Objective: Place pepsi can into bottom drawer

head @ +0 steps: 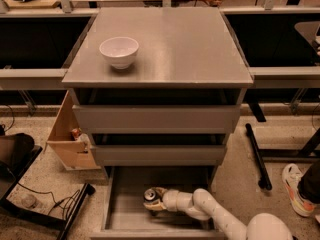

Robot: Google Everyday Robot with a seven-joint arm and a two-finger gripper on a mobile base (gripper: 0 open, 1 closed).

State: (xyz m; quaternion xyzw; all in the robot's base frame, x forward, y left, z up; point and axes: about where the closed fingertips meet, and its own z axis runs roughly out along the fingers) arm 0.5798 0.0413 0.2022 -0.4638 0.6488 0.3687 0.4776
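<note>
Bowl (119, 51) on table (190, 49), left side. Two upper drawers (157, 119) stacked beneath the top. Bottom drawer (122, 211) lowest, pulled out toward the front. Pepsi can (149, 194) inside it, near centre, clamped in pincer (155, 202), which reaches in from front right. Box (65, 139) on floor, left of table.

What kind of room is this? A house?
Probably a robot lab or workshop, not a house: long workbenches behind the grey cabinet, loose cables on the floor, and a robot arm whose tool holds a pepsi can in the bottom drawer.
</note>
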